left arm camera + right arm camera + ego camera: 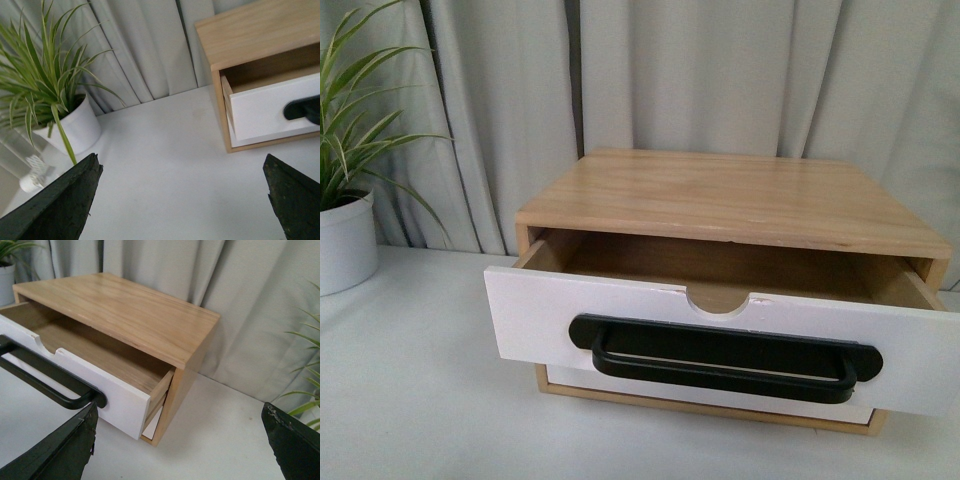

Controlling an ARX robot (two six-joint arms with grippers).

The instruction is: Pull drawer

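The drawer (pixel 540 315) has a white front, a long black bar handle (pixel 725 360) and a semicircular notch in its top edge. It stands pulled partway out of the wooden cabinet (pixel 730 195), its inside bare. Neither arm shows in the front view. In the left wrist view my left gripper (pixel 182 172) is open over the table, well to the left of the drawer (pixel 270 107). In the right wrist view my right gripper (pixel 180 415) is open beside the cabinet's right corner, near the handle (pixel 47 377) end, touching nothing.
A plain white drawer front (pixel 620 385) sits under the pulled one. A potted plant in a white pot (pixel 345 240) stands at the far left on the white table (pixel 420 400); leaves of another plant (pixel 307 365) show at the right. Grey curtains (pixel 720 70) hang behind.
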